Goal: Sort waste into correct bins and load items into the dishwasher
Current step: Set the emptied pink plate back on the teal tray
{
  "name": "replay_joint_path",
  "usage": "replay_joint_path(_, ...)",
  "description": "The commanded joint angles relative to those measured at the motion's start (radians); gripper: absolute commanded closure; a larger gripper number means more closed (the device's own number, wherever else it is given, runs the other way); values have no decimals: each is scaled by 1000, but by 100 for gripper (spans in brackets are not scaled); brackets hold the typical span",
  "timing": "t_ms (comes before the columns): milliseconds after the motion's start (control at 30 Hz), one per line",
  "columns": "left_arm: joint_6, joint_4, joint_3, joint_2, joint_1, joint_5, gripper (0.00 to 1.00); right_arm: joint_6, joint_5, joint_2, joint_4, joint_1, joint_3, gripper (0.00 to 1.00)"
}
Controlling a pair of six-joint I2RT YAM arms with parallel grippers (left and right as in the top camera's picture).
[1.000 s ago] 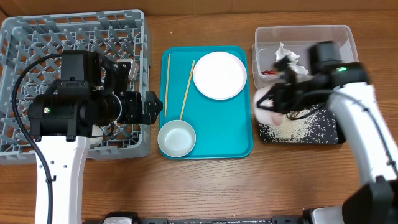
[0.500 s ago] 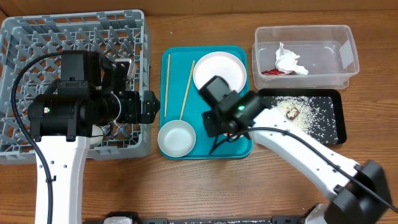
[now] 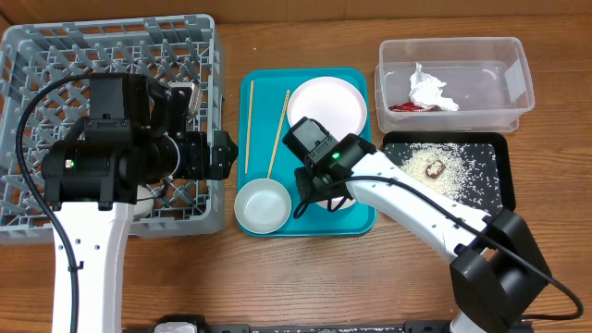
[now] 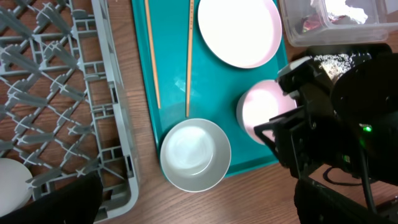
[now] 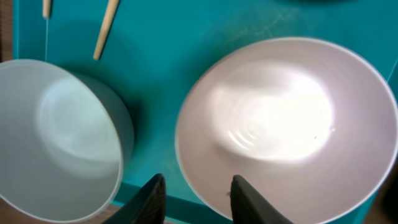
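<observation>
My right gripper is over the teal tray, low at its front right. Its fingers straddle the near rim of the small white bowl, one outside and one inside, with a gap to the rim. The bowl stands on the tray next to the pale grey bowl. The white plate and two chopsticks lie further back. My left gripper is open and empty at the right edge of the grey dish rack. A small white object sits in the rack.
The clear tub at the back right holds the white napkin and the red wrapper. The black tray in front of it holds scattered rice grains and a brown lump.
My right arm swung left from over the black tray to the teal tray, carrying the white bowl, which now rests beside the grey bowl. The left arm has not moved.
</observation>
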Motion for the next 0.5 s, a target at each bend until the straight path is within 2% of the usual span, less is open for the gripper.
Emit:
replay_joint_path(0, -6, 3, 3, -1, 0, 4, 0, 8, -24, -34, -2, -17, 17, 60)
replay_joint_path(200, -2, 13, 3, 0, -11, 67, 0, 60, -24, -162, -31, -108, 22, 60)
replay_joint_path(300, -2, 40, 3, 7, -63, 39, 8, 64, -24, -270, -33, -177, 22, 60)
replay_joint_path(400, -34, 75, 3, 37, -161, -104, 10, 62, -24, -384, -33, -249, 22, 55)
replay_joint_path(467, -129, 98, 3, 80, -224, -296, 5, 62, -24, -450, -34, -288, 22, 48)
